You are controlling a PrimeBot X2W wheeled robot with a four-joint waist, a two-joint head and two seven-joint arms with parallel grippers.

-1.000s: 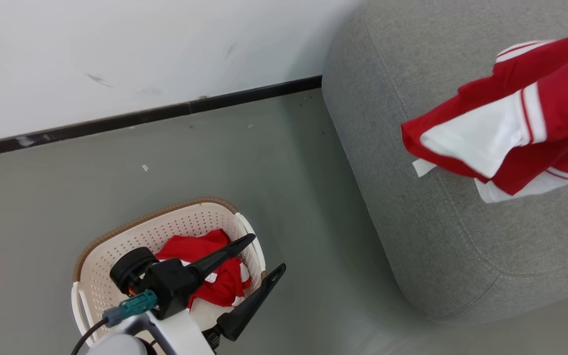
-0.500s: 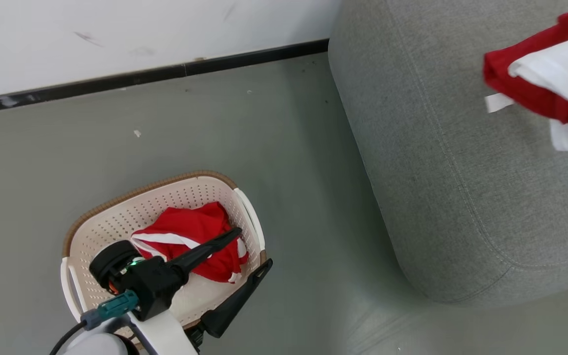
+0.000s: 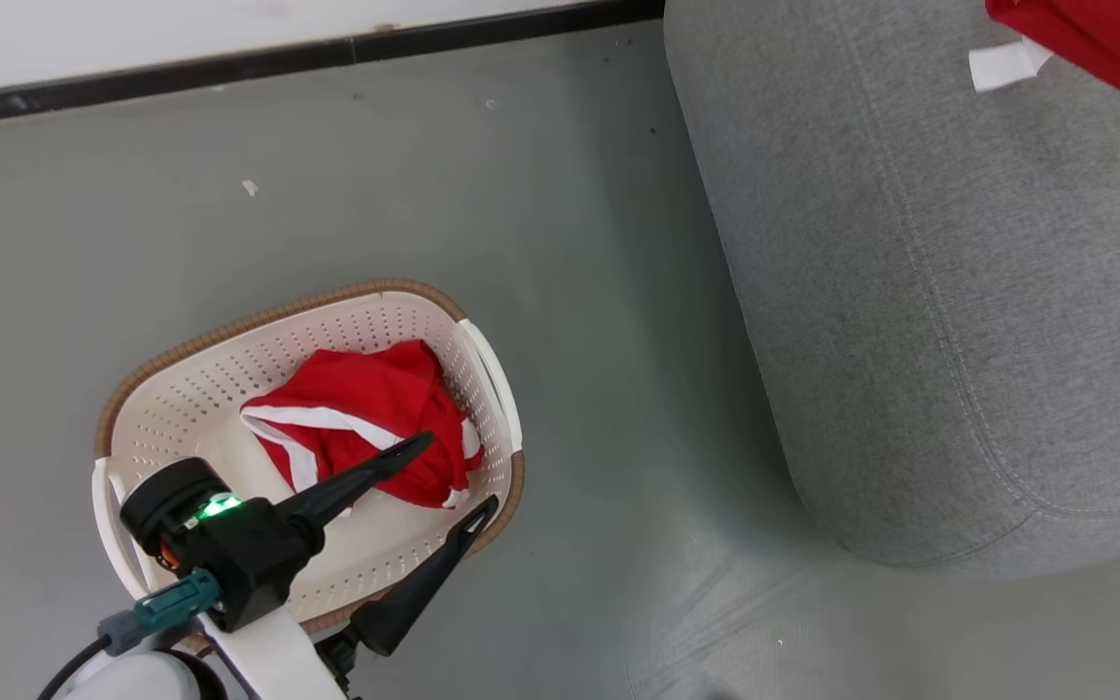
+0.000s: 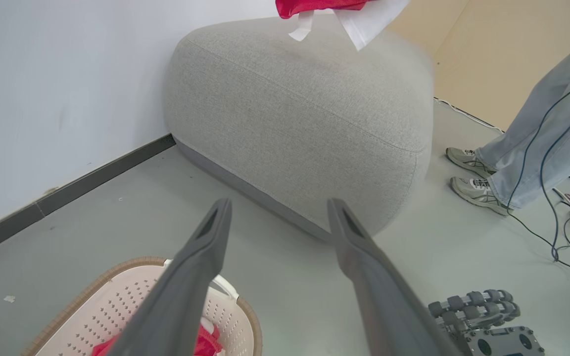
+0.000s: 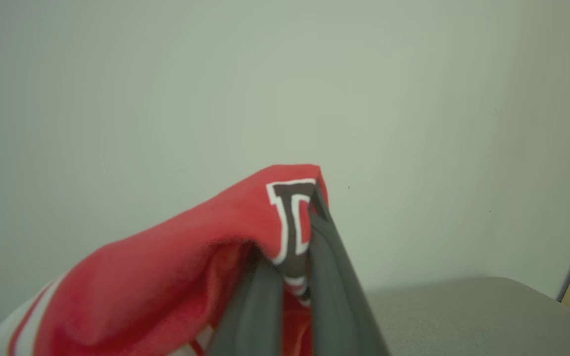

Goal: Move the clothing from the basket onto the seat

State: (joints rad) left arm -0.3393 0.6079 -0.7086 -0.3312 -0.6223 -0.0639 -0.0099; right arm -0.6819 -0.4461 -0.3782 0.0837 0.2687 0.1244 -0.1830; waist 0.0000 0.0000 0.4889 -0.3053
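With the right end effector (image 5: 295, 247) clamped on the held garment (image 5: 166, 277) over the seat (image 3: 910, 292), the fabric is best lowered onto the cushion before release, while the left end effector (image 3: 457, 473), spread open above the basket (image 3: 229, 340), is readied for the second garment (image 3: 356, 418) inside.

in front of me a grey-green floor (image 3: 579, 292) runs to a white wall (image 3: 132, 29) with a black skirting strip (image 3: 327, 51) along its foot. a grey sofa seat (image 3: 910, 292) stands right by that wall. past it, my left wrist view shows a beige wall panel (image 4: 507, 59).
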